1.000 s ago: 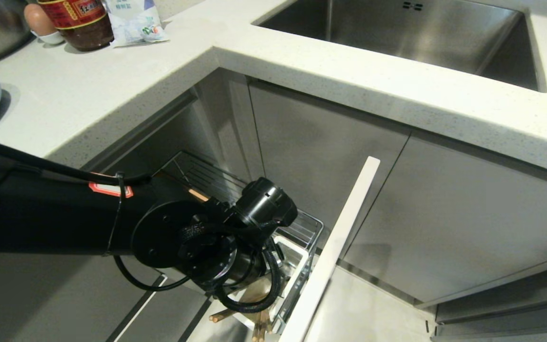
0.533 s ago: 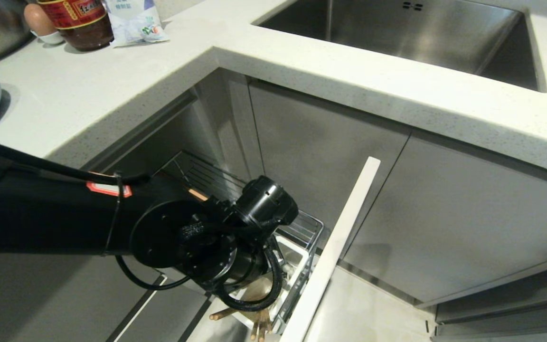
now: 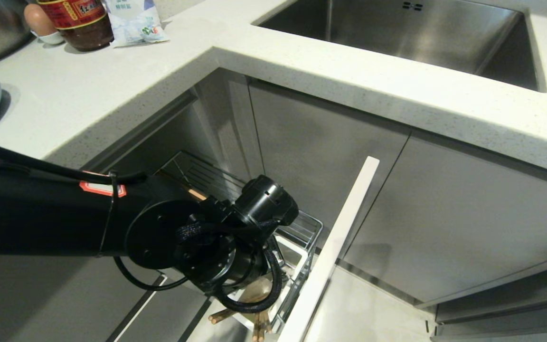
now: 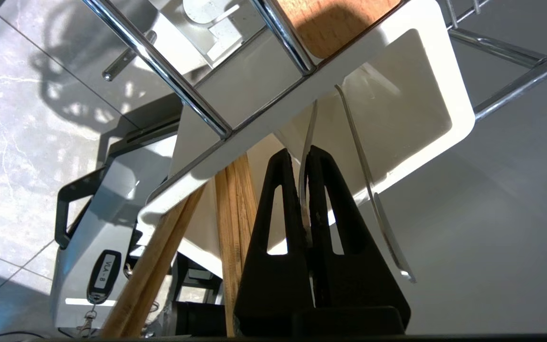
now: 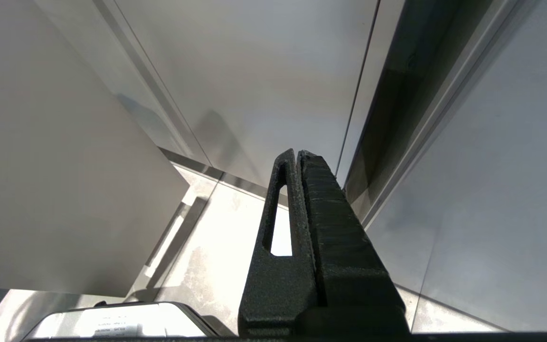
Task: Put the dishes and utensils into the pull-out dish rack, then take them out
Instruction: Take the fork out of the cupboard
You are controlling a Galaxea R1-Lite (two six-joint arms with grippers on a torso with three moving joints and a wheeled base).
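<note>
Left gripper's (image 4: 303,156) ribbed black fingers clamped on slim silver utensil handle (image 4: 306,142) (white plastic caddy (image 4: 449,95), pale wooden chopsticks (image 4: 233,199) alongside)

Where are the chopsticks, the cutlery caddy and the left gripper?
chopsticks (image 4: 230,209): left wrist view, mid shaft.
cutlery caddy (image 4: 458,111): left wrist view, white rim.
left gripper (image 4: 305,156): left wrist view, fingertips shut on metal utensil handle.

Chopsticks (image 4: 235,199) in caddy (image 4: 444,95)

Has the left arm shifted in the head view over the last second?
Barely. The left arm has crept slightly toward the picture's left, judged by its orange tag against the countertop edge; its wrist stays over the cutlery caddy.
</note>
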